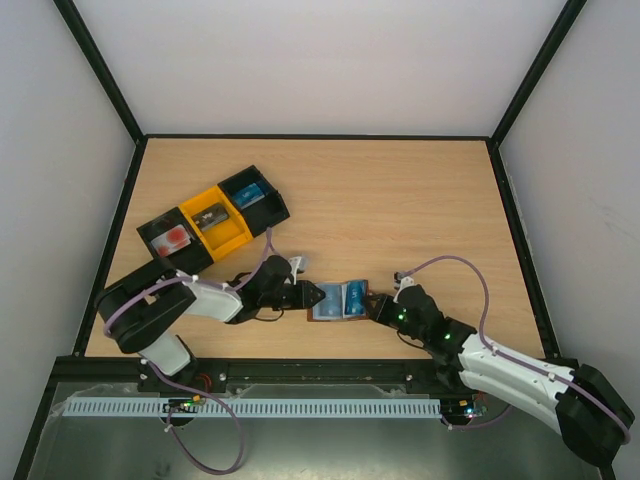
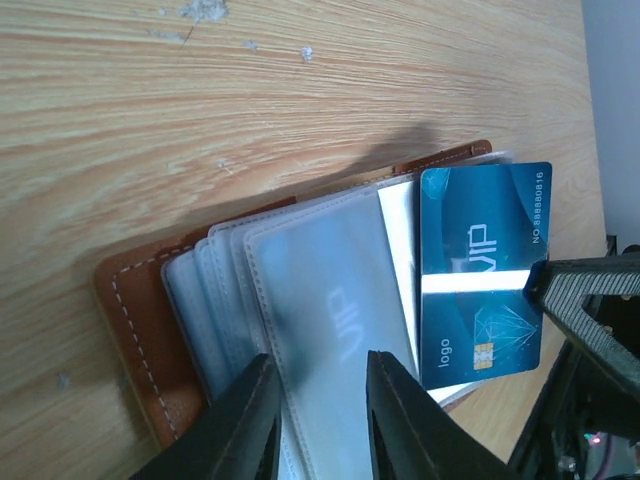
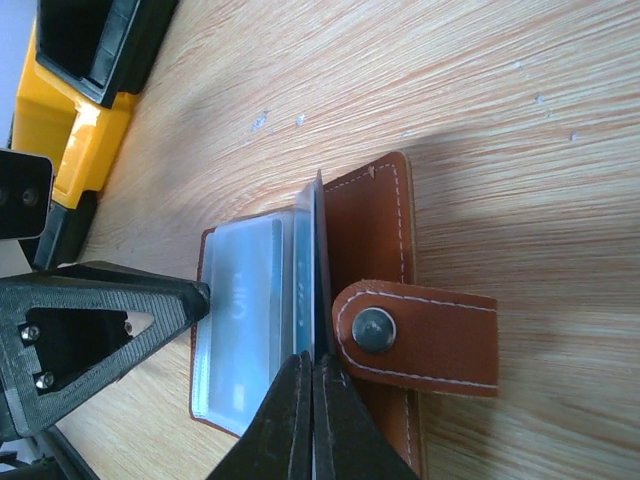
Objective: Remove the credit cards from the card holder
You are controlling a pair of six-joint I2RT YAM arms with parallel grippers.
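Card holder [image 1: 325, 303] lies open at the near edge of the bench [image 1: 400, 200]; right gripper [image 3: 310, 358] pinches the blue credit card [image 2: 480, 260], left gripper [image 2: 320, 365] released above the sleeves [image 2: 320, 280]

Light wood table [image 1: 400, 200]; plain white walls [image 1: 320, 60]; black corner posts [image 1: 104, 75].

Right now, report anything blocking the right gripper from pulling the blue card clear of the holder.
Nothing visible does. The right gripper is shut on the edge of the blue card, which lies bare outside the holder's sleeves. The left gripper stands open over a sleeve, beside the card, not across it.
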